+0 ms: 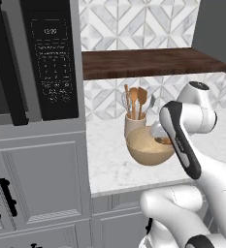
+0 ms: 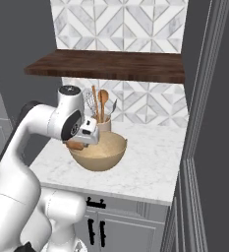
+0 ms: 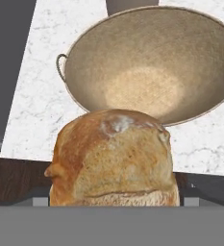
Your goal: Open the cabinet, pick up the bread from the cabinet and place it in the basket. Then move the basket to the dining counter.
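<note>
Claw: my two-finger claw (image 2: 75, 143) is clenched wide around the small lumpy golden-brown bread roll (image 3: 114, 159), one pale-tipped finger (image 3: 39, 202) showing on either side of it in the hand view.
Bread: in the hand view the roll sits at 6 o'clock, close to the lens, its crust floury at the top; in the right base view a brown sliver (image 2: 74, 145) peeks out under my hand.
Basket: the wide round tan-beige basket (image 3: 152, 57) with a pale inside lies at 12 o'clock from the roll, a small loop handle at its 9 o'clock rim.
Position: I hold the roll over the basket's near rim (image 1: 134, 143), not down inside.
Counter: the basket rests on the white marble-look worktop (image 2: 150, 172).
Crock: a cream utensil crock (image 1: 133, 124) with wooden spoons stands touching or just beside the basket's far side.
Shelf: a dark wooden shelf (image 2: 111, 65) runs above.
</note>
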Motion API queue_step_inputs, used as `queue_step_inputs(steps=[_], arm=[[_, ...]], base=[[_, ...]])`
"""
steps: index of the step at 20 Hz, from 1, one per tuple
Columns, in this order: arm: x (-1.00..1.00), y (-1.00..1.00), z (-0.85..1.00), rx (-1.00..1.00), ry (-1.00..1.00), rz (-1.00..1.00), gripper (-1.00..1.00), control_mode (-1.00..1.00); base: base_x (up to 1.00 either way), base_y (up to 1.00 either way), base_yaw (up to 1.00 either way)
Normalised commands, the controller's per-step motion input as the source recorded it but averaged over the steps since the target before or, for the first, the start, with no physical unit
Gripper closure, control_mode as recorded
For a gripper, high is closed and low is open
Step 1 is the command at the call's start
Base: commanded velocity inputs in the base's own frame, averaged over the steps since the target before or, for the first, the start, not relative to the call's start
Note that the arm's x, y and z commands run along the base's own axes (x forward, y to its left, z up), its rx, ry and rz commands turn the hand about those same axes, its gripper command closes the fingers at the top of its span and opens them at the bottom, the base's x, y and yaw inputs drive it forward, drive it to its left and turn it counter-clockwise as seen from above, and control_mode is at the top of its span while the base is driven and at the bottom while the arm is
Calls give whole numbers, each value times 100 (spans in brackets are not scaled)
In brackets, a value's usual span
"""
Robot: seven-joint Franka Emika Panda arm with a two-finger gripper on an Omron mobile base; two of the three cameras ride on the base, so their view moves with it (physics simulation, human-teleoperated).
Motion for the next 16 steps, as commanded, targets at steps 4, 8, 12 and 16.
queue_step_inputs(steps=[4, 8, 12, 16], arm=[[43, -7, -40, -1, 3, 0, 100, -100], [39, -7, -36, -1, 0, 0, 100, -100], [42, -8, -27, 0, 0, 0, 100, -100], [43, -8, -26, 0, 0, 0, 100, -100]], base=[[0, 0, 0], [0, 0, 0], [0, 0, 0], [0, 0, 0]])
